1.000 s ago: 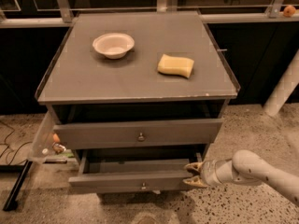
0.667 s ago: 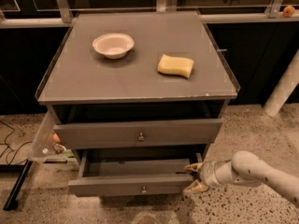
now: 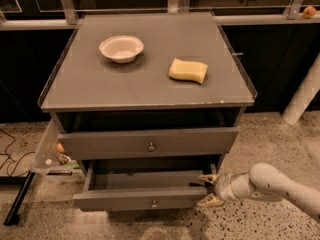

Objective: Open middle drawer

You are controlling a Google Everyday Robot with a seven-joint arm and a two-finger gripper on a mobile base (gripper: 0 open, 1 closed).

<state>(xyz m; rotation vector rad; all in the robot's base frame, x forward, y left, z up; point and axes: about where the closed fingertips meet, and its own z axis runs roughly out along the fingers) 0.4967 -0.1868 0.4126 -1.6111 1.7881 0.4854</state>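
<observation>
Lower right: one gripper [image 3: 207, 190], its two fingers spread apart, at the right end of the middle drawer [image 3: 125, 200], perhaps touching the front. Drawer pulled out, lower centre, one round knob [image 3: 154, 203]. Above, one upper drawer [image 3: 110, 144] with a second knob [image 3: 151, 146]. Further back, on the cabinet top [image 3: 150, 89]: one white bowl [image 3: 121, 48], one yellow sponge [image 3: 188, 70].

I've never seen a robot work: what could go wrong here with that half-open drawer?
The gripper sits at the far right end of the middle drawer, away from its knob, so a pull may skew and jam the drawer. Its spread fingers could also slip off.
</observation>
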